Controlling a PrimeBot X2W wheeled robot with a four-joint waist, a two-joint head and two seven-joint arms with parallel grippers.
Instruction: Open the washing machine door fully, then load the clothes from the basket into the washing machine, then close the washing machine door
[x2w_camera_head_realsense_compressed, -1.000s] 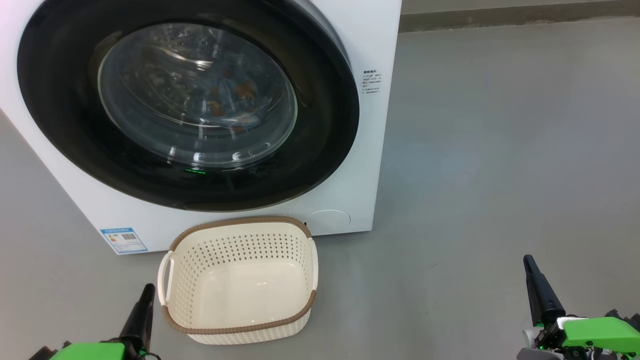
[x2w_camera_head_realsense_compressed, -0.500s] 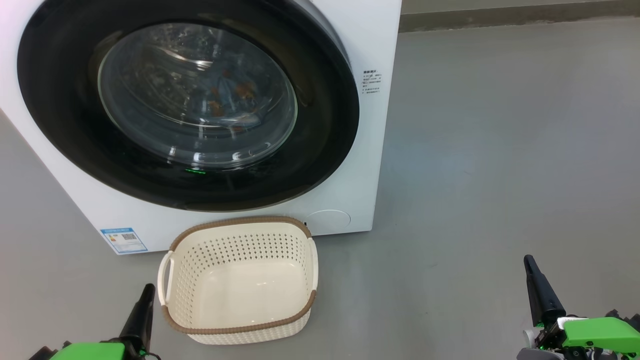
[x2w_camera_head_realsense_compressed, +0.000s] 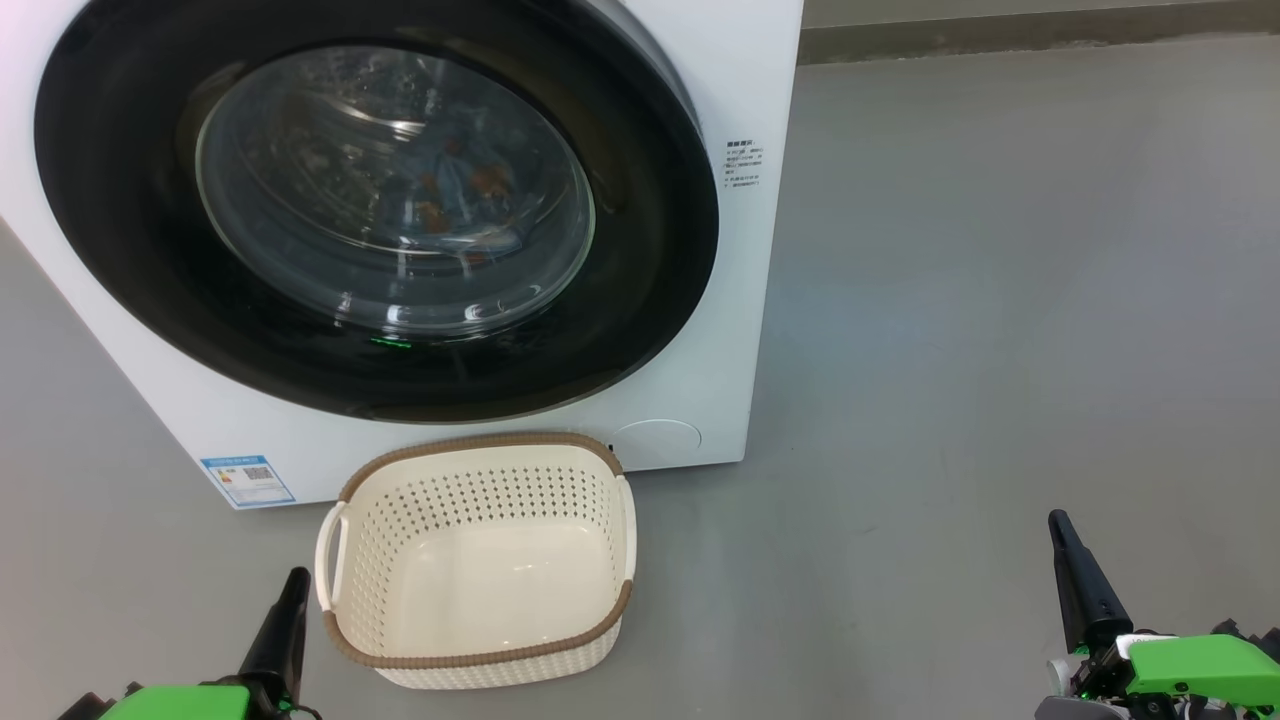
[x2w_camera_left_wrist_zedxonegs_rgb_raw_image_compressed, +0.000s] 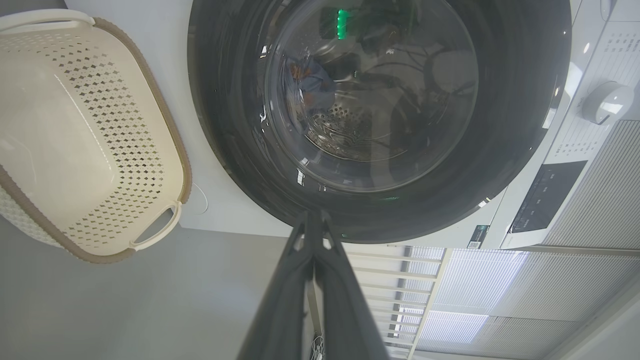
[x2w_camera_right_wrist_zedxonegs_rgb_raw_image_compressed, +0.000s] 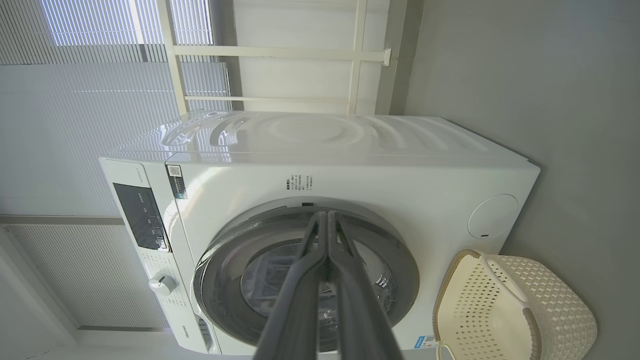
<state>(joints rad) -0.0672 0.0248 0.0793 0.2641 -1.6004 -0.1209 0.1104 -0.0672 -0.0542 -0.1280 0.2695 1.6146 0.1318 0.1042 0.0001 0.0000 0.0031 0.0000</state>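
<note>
- The washing machine door (x2w_camera_head_realsense_compressed: 640, 200) sat flat against the washing machine (x2w_camera_head_realsense_compressed: 730, 330). The clothes (x2w_camera_head_realsense_compressed: 465, 190) lay inside, behind the glass (x2w_camera_head_realsense_compressed: 300, 150).
- The basket (x2w_camera_head_realsense_compressed: 480, 657) stood empty on the floor (x2w_camera_head_realsense_compressed: 1000, 300), just in front of the machine.
- Your left gripper (x2w_camera_head_realsense_compressed: 297, 578) and right gripper (x2w_camera_head_realsense_compressed: 1058, 522) hung low, fingers pressed together, holding nothing.
- I thought the job was nearly done. You only had to check the door was latched, with a soft push on the rim (x2w_camera_head_realsense_compressed: 300, 360), not the glass.
- The rim was shiny, black and smooth, and the glass was round and bulgy. The basket was cream, full of little holes, with a brown braided edge.

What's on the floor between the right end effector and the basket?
That stretch is bare: the head view shows plain grey floor between the right end effector and the basket.
</note>
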